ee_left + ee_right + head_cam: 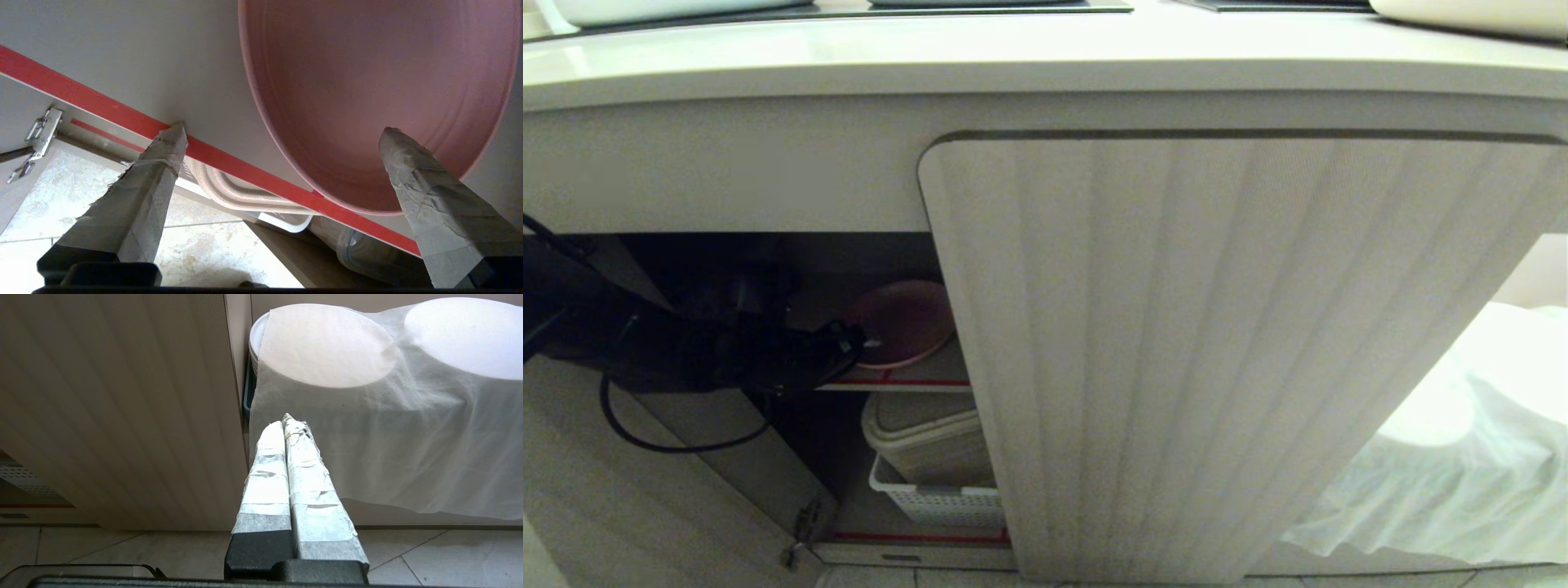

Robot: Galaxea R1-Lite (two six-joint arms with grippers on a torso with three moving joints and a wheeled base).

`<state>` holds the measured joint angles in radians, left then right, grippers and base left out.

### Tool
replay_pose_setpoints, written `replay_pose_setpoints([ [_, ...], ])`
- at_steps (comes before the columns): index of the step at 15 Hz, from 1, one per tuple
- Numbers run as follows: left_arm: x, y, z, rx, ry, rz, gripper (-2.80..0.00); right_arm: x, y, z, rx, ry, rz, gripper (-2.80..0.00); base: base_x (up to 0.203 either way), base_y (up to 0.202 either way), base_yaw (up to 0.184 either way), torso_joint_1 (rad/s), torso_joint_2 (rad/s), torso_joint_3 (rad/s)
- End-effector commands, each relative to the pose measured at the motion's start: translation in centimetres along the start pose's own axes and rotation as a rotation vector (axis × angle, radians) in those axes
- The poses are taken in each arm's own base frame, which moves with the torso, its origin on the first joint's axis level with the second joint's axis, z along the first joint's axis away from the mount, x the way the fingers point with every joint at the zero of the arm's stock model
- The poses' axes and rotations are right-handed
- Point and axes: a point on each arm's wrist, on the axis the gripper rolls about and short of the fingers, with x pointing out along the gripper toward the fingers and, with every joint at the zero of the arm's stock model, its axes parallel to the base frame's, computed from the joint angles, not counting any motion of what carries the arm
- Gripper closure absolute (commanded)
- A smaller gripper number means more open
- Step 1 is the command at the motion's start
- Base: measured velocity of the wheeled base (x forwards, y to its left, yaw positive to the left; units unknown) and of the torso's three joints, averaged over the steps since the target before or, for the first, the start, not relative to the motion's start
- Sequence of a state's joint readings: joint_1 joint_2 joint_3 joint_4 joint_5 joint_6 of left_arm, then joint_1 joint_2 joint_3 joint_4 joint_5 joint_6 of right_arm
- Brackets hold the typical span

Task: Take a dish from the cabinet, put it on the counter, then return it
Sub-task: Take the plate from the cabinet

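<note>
A: Right, the left claw is inside the cabinet through the open left side, level with the upper shelf. What room has it got?

B: Tight. The closed fluted door's edge stands just beyond the claw on its right, and the shelf's red front edge runs straight under the fingertips. One finger touches or nearly touches that red edge; I can't tell which.

A: And the dish?

B: Round, shallow, matte pink, raised rim, faint rings inside. It rests on the upper shelf, its near rim at the red edge.

A: Where from the claw?

B: Directly ahead. Jaws released, spread wide. The other finger sits over the dish's near rim; the first is off to the side, clear of it. Nothing is gripped.

A: Below?

B: A white basket with a beige lidded tub under the claw, on the bottom shelf.

A: The right claw?

B: Clenched, empty, parked by the door, near plates under a white cloth.
</note>
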<state>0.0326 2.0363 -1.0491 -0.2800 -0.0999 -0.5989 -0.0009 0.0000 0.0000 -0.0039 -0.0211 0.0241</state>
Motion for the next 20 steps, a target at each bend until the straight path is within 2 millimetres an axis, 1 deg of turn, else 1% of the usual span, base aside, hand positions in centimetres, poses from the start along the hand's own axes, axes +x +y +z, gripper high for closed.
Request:
replay_pose_setpoints([
  [1, 0.10, 0.07, -0.02, -0.005, 0.002, 0.001, -2.80, 0.00, 0.00, 0.01, 0.000, -0.001, -0.001, 0.00, 0.000, 0.000, 0.000, 0.000, 0.00, 0.000],
  [3, 0.27, -0.12, 0.30, -0.002, -0.007, -0.005, -2.80, 0.00, 0.00, 0.01, 0.000, -0.001, 0.000, 0.00, 0.000, 0.000, 0.000, 0.000, 0.00, 0.000],
  [11, 0.83, -0.27, 0.51, -0.001, -0.012, -0.010, -2.80, 0.00, 0.00, 0.01, 0.000, -0.001, 0.000, 0.00, 0.000, 0.000, 0.000, 0.000, 0.00, 0.000],
  [20, 0.86, -0.25, 0.42, 0.000, -0.013, -0.003, -2.80, 0.00, 0.00, 0.01, 0.000, -0.001, -0.001, 0.00, 0.000, 0.000, 0.000, 0.000, 0.00, 0.000],
])
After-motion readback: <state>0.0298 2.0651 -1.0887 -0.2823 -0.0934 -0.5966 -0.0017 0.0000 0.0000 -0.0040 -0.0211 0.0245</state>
